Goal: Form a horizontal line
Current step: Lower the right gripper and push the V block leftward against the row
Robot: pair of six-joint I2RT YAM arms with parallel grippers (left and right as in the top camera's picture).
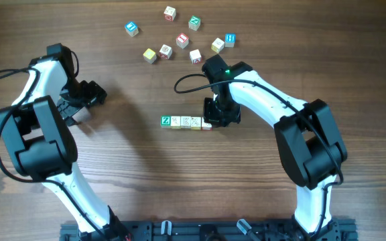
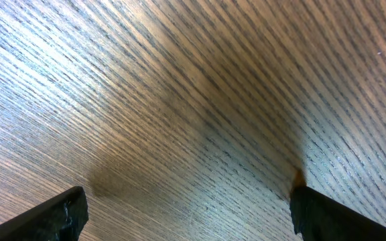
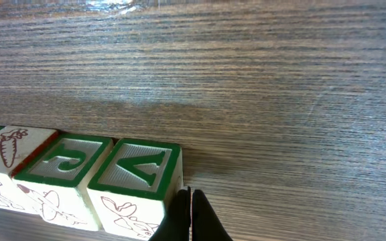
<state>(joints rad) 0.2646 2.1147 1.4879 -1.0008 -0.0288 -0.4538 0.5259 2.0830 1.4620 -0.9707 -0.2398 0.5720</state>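
A short straight row of alphabet cubes, the horizontal line [image 1: 185, 121], lies mid-table; its left end cube is green-faced with a white Z [image 1: 165, 120], the rest are cream. My right gripper [image 1: 218, 115] sits at the row's right end, partly covering the last cube. In the right wrist view its fingers [image 3: 189, 217] are pressed together, empty, touching the side of the end cube with a green V face [image 3: 138, 171]. My left gripper [image 1: 89, 100] is far to the left, away from the cubes; its fingers [image 2: 186, 211] are wide apart over bare wood.
Several loose cubes lie scattered at the back: a blue-faced one [image 1: 132, 28], a teal one [image 1: 194, 23], a red one [image 1: 182, 40], a blue H cube [image 1: 230, 39], a yellow one [image 1: 150, 55]. The arm bases stand at the front edge.
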